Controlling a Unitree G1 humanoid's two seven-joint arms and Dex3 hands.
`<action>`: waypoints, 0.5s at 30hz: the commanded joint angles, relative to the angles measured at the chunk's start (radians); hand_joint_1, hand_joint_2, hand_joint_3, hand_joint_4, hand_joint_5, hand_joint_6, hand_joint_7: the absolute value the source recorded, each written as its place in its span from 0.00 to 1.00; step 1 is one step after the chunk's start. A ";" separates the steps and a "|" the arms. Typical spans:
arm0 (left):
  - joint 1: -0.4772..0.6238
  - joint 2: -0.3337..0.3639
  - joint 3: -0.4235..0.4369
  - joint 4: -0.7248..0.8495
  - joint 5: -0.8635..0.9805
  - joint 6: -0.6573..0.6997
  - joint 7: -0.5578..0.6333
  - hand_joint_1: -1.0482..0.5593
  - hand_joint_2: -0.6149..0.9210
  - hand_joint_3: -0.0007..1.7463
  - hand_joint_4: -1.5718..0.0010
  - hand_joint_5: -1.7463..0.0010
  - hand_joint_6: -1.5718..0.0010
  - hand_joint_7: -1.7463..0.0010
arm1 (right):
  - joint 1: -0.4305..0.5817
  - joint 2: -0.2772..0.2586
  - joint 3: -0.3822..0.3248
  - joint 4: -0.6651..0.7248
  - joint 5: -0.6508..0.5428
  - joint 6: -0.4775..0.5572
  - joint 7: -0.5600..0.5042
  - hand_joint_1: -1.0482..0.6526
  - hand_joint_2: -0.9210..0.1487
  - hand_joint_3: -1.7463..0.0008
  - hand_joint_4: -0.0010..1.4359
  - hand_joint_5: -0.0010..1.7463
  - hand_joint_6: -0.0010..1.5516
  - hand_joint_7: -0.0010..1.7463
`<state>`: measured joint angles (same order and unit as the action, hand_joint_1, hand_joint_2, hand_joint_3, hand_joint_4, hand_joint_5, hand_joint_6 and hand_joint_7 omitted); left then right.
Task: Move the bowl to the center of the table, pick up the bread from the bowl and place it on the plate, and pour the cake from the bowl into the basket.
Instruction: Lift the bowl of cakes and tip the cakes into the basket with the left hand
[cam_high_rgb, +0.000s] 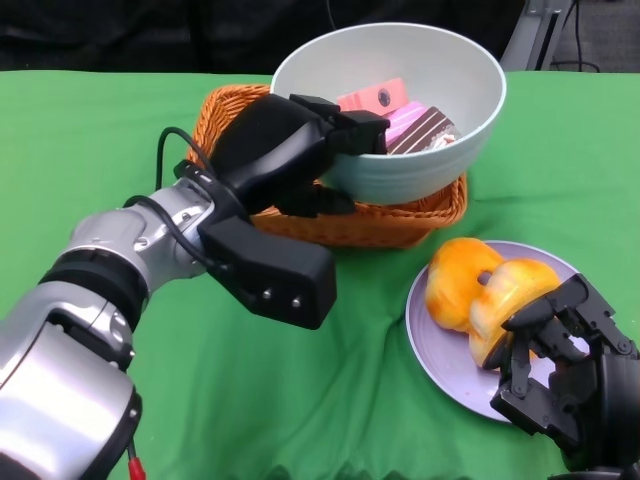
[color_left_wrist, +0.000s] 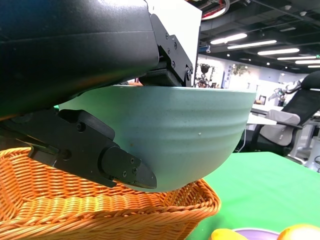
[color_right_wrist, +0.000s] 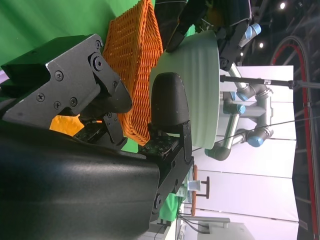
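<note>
The counter (cam_high_rgb: 300, 400) is covered in green cloth, wrinkled near its middle. Toward 12 o'clock the left robot hand (cam_high_rgb: 300, 150) grips the rim of the pale bowl (cam_high_rgb: 420, 120), held above the orange wicker basket (cam_high_rgb: 400, 215); the pink and brown cake (cam_high_rgb: 415, 125) lies inside. At 4 o'clock the bread (cam_high_rgb: 480, 290) rests on the lilac plate (cam_high_rgb: 440, 350), the right robot hand (cam_high_rgb: 560, 360) beside it, released, fingers apart. Beyond the counter: ceiling strip lights, office chairs, another robot arm (color_right_wrist: 245, 95).
</note>
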<state>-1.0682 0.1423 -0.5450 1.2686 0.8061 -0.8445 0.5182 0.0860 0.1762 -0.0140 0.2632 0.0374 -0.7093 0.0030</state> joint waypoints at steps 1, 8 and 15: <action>-0.041 -0.017 0.025 0.009 -0.043 0.010 -0.015 0.51 1.00 0.20 0.56 0.08 0.55 0.32 | -0.006 -0.013 -0.006 0.021 0.013 -0.018 0.005 0.71 0.31 0.27 0.50 1.00 0.36 0.90; -0.043 -0.061 0.078 0.019 -0.111 0.047 -0.092 0.51 1.00 0.22 0.61 0.00 0.62 0.17 | -0.010 -0.013 -0.007 0.034 0.022 -0.024 0.017 0.70 0.31 0.27 0.50 1.00 0.36 0.91; -0.043 -0.098 0.129 0.016 -0.185 0.062 -0.166 0.54 1.00 0.25 0.59 0.03 0.57 0.27 | -0.020 -0.012 -0.011 0.048 0.021 -0.024 0.014 0.70 0.32 0.27 0.50 1.00 0.35 0.91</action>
<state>-1.0694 0.0480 -0.4348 1.2867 0.6579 -0.7798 0.3630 0.0744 0.1761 -0.0174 0.3058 0.0532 -0.7203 0.0190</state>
